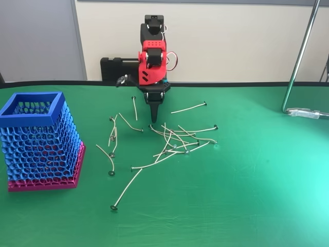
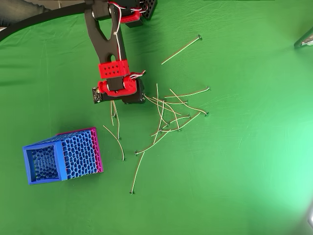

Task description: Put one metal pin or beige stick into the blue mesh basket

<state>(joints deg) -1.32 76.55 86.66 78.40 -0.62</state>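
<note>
Just above centre of the fixed view, the gripper (image 1: 154, 114) points straight down at the green cloth (image 1: 257, 195), its dark fingers overlapping into a single narrow tip in this view with nothing between them, though it is part open, and empty. Right of that tip, around mid-frame, lies the tangle of beige sticks (image 1: 177, 141), crossing one another, each thin, slightly bent, with a tiny dark head. They look light and wiry, likely springy, and on this cloth they sit almost flat, so a pinch at mid-shaft of one lying apart seems the safer bet than the heap. A single stick (image 1: 135, 108) lies just left of the gripper, another (image 1: 189, 108) to its right, clear of the pile. In the overhead view the arm's red wrist (image 2: 117, 81) sits upper left of centre, sticks (image 2: 168, 115) fanned to its right. Far left, well apart, stands the blue mesh basket (image 1: 31, 121), upright, opening facing up, pink base on the cloth.
</note>
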